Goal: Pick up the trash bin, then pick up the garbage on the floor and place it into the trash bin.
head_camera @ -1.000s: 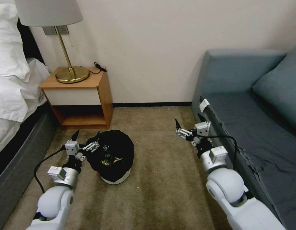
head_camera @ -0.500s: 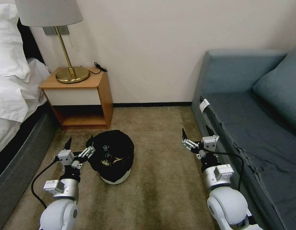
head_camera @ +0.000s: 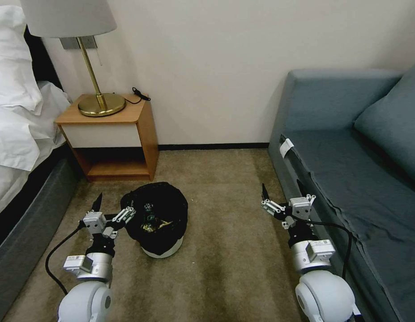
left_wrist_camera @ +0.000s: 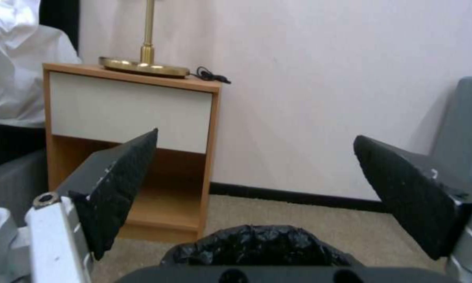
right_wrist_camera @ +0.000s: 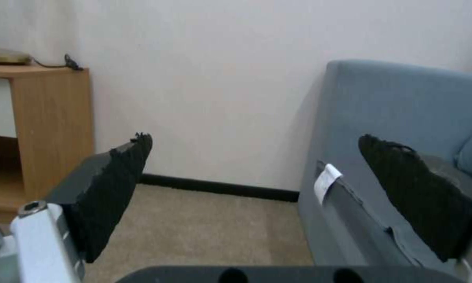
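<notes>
The small round trash bin [head_camera: 159, 219], lined with a crinkled black plastic bag over a white base, stands upright on the tan carpeted floor [head_camera: 225, 268], in front of the open lower shelf of the wooden bedside table [head_camera: 109, 134]. Inside the bag lie a few small pieces of garbage [head_camera: 151, 221], yellowish and dark; what they are is too small to tell for certain.

The left gripper [head_camera: 112, 205] is held level, higher than the bin's rim, at the bin's left side with its black fingers spread wide and nothing between them. In the head view one finger overlaps the bag's rim and the other points away from it over the carpet. In the left wrist view the gripper [left_wrist_camera: 257, 173] shows both dark textured pads far apart, and the top of the black bag [left_wrist_camera: 257, 245] sits low between them, close to the wrist, with the bedside table behind.

The right gripper [head_camera: 281, 194] is well apart from the bin, high over the carpet just beside the front edge of the grey-blue fabric sofa [head_camera: 350, 179]. Its fingers are also spread wide and empty. In the right wrist view the gripper [right_wrist_camera: 254, 169] frames bare carpet, the black skirting board [right_wrist_camera: 220, 188] and the sofa's arm.

A brass lamp with a white shade [head_camera: 88, 67] stands on the bedside table, and white bedding [head_camera: 19, 112] lies to the far left.
</notes>
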